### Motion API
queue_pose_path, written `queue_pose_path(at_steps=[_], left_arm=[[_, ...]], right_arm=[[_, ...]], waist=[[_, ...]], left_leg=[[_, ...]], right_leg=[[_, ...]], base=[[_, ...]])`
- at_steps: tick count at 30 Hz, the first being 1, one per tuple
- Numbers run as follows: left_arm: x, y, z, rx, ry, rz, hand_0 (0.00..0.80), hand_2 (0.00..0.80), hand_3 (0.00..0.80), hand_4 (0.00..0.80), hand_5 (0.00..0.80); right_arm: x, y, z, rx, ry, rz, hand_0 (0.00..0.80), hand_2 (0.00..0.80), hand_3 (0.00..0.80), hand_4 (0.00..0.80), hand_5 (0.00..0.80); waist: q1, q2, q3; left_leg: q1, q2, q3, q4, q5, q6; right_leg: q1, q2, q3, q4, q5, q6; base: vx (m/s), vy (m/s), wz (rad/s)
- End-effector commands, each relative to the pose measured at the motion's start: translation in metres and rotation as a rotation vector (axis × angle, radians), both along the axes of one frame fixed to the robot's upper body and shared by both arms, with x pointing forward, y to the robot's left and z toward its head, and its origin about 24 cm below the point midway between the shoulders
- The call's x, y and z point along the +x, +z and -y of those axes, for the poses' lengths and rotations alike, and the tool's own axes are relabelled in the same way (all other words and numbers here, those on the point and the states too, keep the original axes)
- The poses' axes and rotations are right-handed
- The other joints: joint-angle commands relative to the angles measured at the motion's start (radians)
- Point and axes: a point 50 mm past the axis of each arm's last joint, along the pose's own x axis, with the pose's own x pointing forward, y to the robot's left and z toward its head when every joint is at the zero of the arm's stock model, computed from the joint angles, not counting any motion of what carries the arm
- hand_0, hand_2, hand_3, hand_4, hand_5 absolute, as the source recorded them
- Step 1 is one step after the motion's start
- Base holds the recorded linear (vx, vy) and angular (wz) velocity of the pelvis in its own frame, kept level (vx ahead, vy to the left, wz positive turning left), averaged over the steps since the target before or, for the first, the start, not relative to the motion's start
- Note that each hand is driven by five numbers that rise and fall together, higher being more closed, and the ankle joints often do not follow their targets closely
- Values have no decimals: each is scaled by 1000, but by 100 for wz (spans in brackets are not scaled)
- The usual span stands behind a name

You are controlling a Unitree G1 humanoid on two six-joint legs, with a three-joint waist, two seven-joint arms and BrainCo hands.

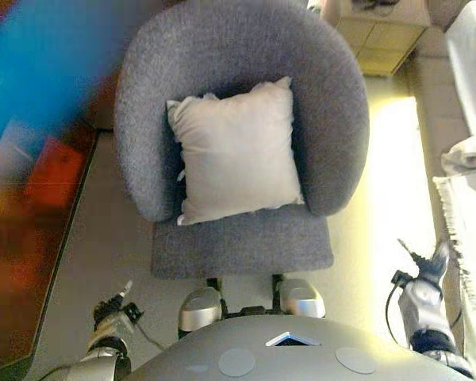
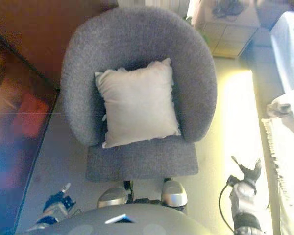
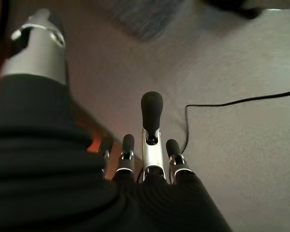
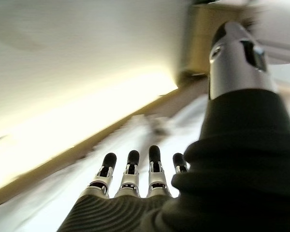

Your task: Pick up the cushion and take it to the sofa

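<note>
On the grey armchair (image 1: pixel 238 103) ahead, the white cushion (image 1: pixel 236 151) leans untouched against the backrest, nothing yet lifted. Wrist views show the left hand (image 3: pixel 150 159) and right hand (image 4: pixel 135 179) straight-fingered, empty, hanging low over the floor (image 3: pixel 241 159).

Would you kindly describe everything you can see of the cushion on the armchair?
The cushion is a square, off-white fabric pillow, plump and slightly wrinkled, with pointed corners. It leans tilted against the backrest of the grey upholstered armchair, its lower edge resting on the seat. Only the chair touches it; neither robot hand is near it, both hanging low at the robot's sides.
</note>
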Motion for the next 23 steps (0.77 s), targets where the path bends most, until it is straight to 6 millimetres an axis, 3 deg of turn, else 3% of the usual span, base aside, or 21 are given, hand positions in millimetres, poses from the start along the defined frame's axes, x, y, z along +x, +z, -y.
queue_pose_path(at_steps=[1,4,10,23], left_arm=[[-19,-9,16,-87,-138,-124,0,0,0,0,0],[-20,-17,39,-207,-215,-183,0,0,0,0,0],[-14,-24,68,-385,-293,-212,0,0,0,0,0],[-11,-25,78,-436,-228,-224,0,0,0,0,0]], right_arm=[[-1,-21,-26,117,100,-90,0,0,0,0,0],[-21,-45,-60,258,127,-261,0,0,0,0,0],[-38,-59,-91,384,185,-412,0,0,0,0,0],[-35,-60,-99,372,314,-457,0,0,0,0,0]], waist=[[21,-6,-31],[36,-9,-42],[44,-5,-58],[48,8,-78]], left_leg=[[9,-11,-6,45,-96,10],[27,-13,-22,25,-92,13],[56,-2,-19,24,-100,10],[86,8,-19,16,-104,-3]], right_leg=[[-14,-49,-15,93,-66,55],[12,-39,-23,66,-56,51],[52,-24,-32,41,-59,39],[98,-19,-59,7,-61,34]], base=[[4,-121,-2],[-21,-106,4],[-30,-63,0],[-5,-10,1]])
